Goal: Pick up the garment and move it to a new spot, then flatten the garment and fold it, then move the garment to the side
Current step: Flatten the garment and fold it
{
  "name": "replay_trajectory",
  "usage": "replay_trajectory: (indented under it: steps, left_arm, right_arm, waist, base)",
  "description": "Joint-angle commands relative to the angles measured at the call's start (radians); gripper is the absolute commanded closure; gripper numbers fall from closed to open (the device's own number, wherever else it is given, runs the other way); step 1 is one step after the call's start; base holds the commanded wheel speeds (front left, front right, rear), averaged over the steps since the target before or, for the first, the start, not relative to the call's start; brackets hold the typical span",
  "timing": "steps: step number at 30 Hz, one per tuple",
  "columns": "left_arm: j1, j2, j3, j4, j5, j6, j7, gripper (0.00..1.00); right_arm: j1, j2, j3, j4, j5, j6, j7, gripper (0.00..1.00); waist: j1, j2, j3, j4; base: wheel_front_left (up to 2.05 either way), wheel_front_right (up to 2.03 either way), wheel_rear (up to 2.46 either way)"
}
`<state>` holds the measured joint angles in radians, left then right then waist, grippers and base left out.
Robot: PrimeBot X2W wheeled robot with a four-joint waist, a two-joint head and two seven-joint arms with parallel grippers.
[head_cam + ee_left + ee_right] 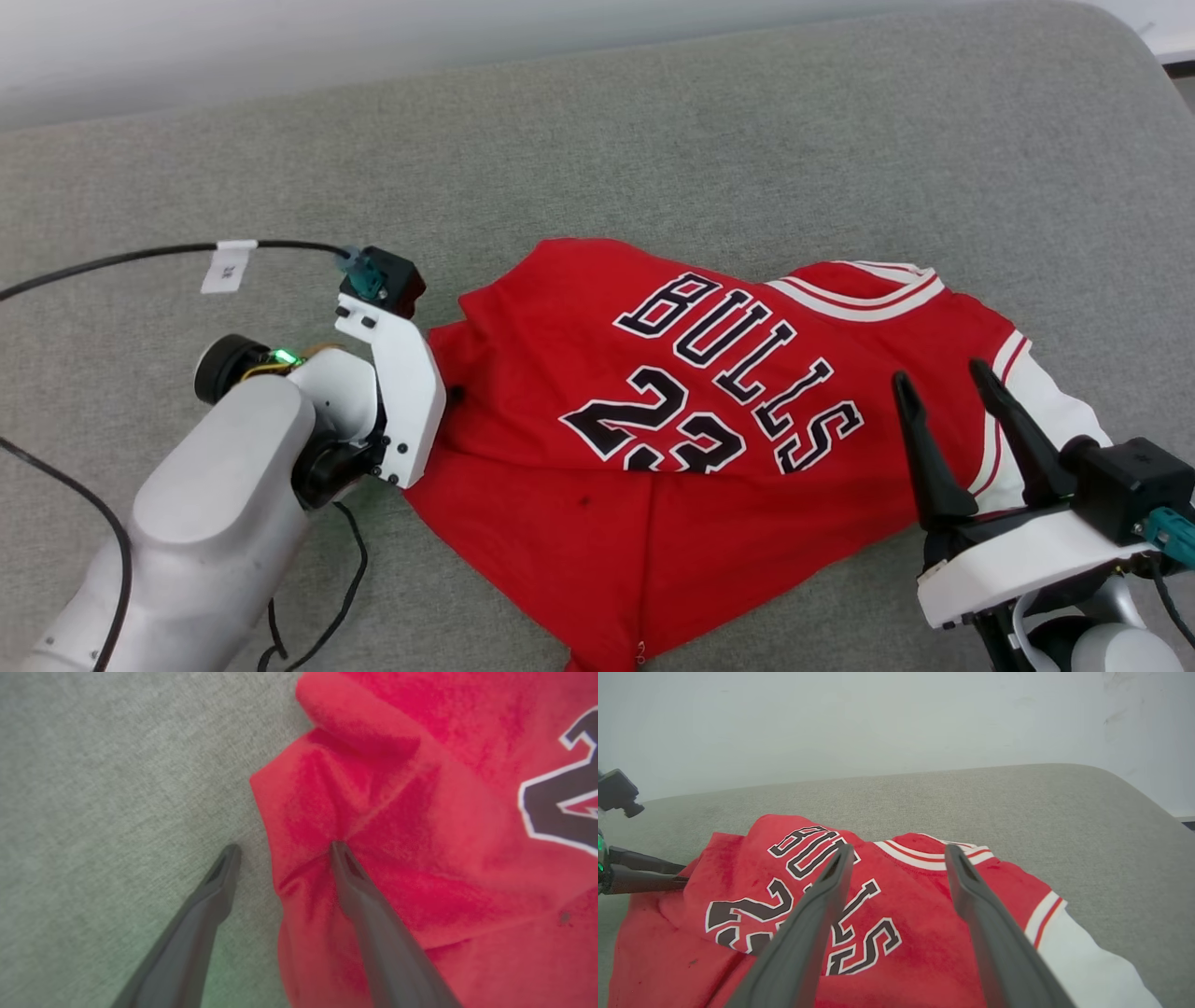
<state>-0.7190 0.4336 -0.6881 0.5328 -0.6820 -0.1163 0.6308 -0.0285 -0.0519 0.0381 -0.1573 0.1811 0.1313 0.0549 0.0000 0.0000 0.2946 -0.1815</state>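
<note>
A grey cloth-covered bench (653, 140) is seen under everything, with a pale wall (878, 718) behind its far edge. On it the garment (560, 355) is spread, red, front up and rumpled, lying between the two sets of fingers. Its lower part is folded into a ridge (the number is partly swallowed by it). A pale forearm (215, 504) is seen at the bench's near side, ending in the left gripper (284, 848). The fingers of this gripper are held apart, and the garment's (420, 812) edge is straddled by them: one finger (219, 882) is set over bare bench (93, 788), while the tip of the other is laid on the red cloth where several creases meet. No cloth is clamped.

The right gripper (940, 373) is seen on the garment's opposite side, its fingers also spread wide with nothing between them. Just beyond these fingers a white sleeve (1055, 411) is found, and ahead of their tips the striped collar trim (859, 299) can be made out. The cloth is not touched by them. In the right wrist view the black lettering (859, 947) is framed between the fingers of the right gripper (900, 848), and the left gripper (684, 877) is seen at the garment's (924, 952) far edge.

A black cable (140, 254) is run across the bench behind the left wrist, and a white tag (227, 266) is carried on it. A small dark spot (583, 501) is marked on the cloth.
</note>
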Motion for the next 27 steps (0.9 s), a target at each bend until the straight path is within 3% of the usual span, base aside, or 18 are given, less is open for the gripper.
replay_trajectory:
  steps: [1,2,4,8,17,27]
  left_arm:
    - [0.070,-0.008,-0.052,0.053,0.004,-0.008,0.045,0.00]
    - [0.071,-0.009,-0.074,0.059,0.015,-0.008,0.066,0.45]
    - [0.077,-0.012,-0.102,0.064,0.016,-0.012,0.079,1.00]
    - [0.061,-0.006,-0.098,0.056,0.034,-0.009,0.002,1.00]
    - [0.092,-0.015,0.029,-0.051,-0.007,0.070,-0.265,1.00]
    - [0.457,0.114,0.135,-0.322,-0.084,0.249,-0.358,1.00]
  right_arm:
    - [-0.013,0.003,-0.003,0.004,0.001,-0.001,-0.005,0.00]
    - [-0.014,0.003,-0.006,0.005,0.000,-0.001,-0.008,0.00]
    - [-0.017,0.003,-0.010,0.010,0.001,-0.001,-0.010,0.00]
    - [-0.020,0.003,-0.021,0.019,0.001,-0.001,-0.008,0.00]
    - [0.016,0.003,-0.064,0.008,-0.020,-0.001,0.014,0.00]
    - [0.069,0.003,-0.076,-0.024,-0.038,-0.001,0.059,0.00]
  waist:
    - [0.0000,0.0000,0.005,-0.003]
    - [0.0000,0.0000,0.006,-0.002]
    - [0.0000,0.0000,0.006,0.001]
    - [0.0000,0.0000,-0.012,0.018]
    - [0.0000,0.0000,-0.100,0.140]
    - [0.0000,0.0000,-0.185,0.242]
  base:
    - [0.00,0.00,0.00]
    - [0.00,0.00,0.00]
    - [0.00,0.00,0.00]
    - [0.00,0.00,0.00]
    - [0.00,0.00,0.00]
    - [0.00,0.00,0.00]
